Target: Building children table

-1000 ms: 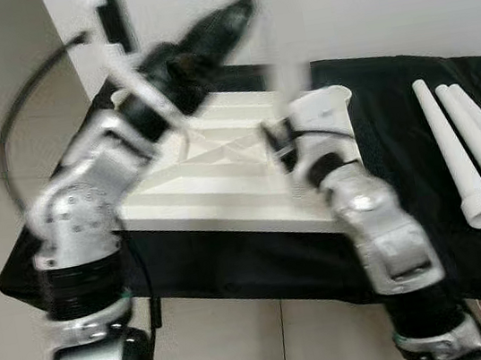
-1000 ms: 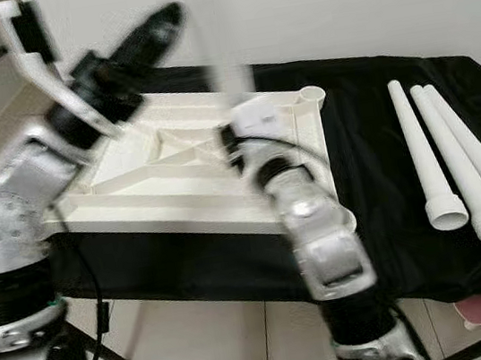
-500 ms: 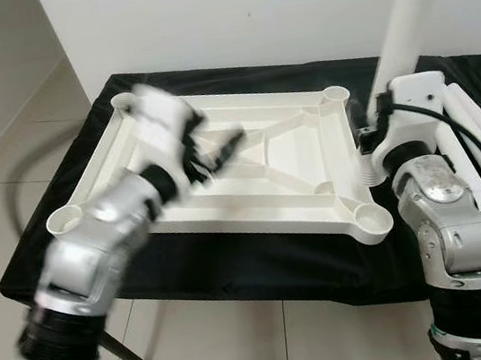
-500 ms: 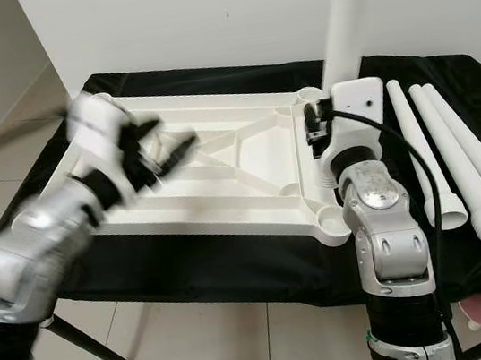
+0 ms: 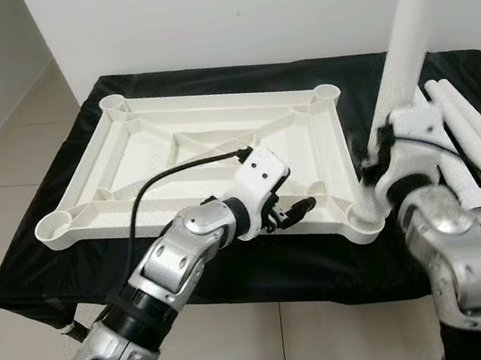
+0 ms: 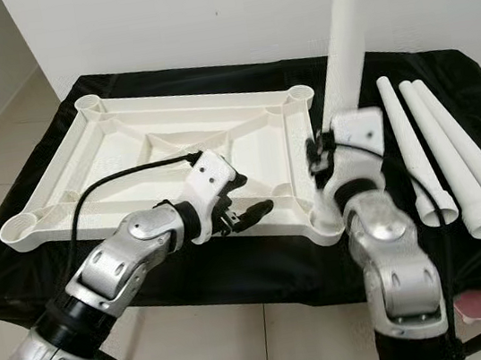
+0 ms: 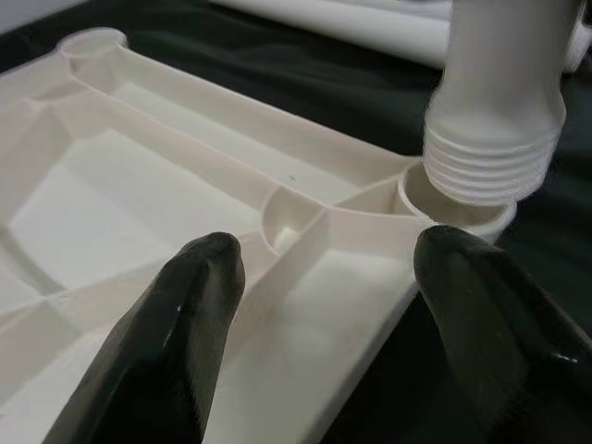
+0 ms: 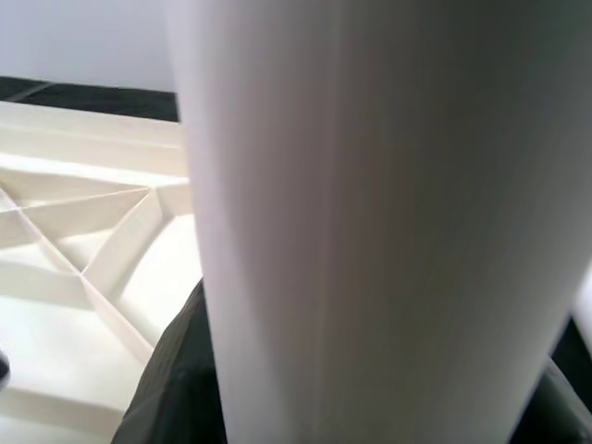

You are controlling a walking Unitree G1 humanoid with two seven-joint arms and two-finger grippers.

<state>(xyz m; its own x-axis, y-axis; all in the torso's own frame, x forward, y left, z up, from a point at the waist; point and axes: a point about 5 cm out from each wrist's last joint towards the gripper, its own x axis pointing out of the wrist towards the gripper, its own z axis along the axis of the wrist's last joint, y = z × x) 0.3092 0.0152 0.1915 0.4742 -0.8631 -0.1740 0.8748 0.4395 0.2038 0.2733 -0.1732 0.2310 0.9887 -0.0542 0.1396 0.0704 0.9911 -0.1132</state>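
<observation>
A white plastic tabletop [image 5: 174,158] lies upside down on a black-covered table [image 5: 233,72], with round sockets at its corners. My right gripper [image 5: 380,143] is shut on a long white leg [image 5: 405,19], which it holds upright. The leg's threaded end [image 7: 495,139] hangs just over the near right corner socket [image 7: 458,211]; I cannot tell whether they touch. My left gripper [image 7: 324,250] is open at the tabletop's near edge, just left of that socket, with nothing between its fingers [image 5: 303,207]. The leg [image 8: 370,222] fills most of the right wrist view.
Three more white legs [image 6: 439,146] lie side by side on the black cover at the right. A white wall stands close behind the table. Tiled floor [image 5: 1,152] lies to the left and in front. Something pink [image 6: 480,300] lies below the table's right end.
My left arm has swung down from over the tabletop to its near edge. The right gripper has brought the upright leg to the right, over the near right socket. The camera has also shifted.
</observation>
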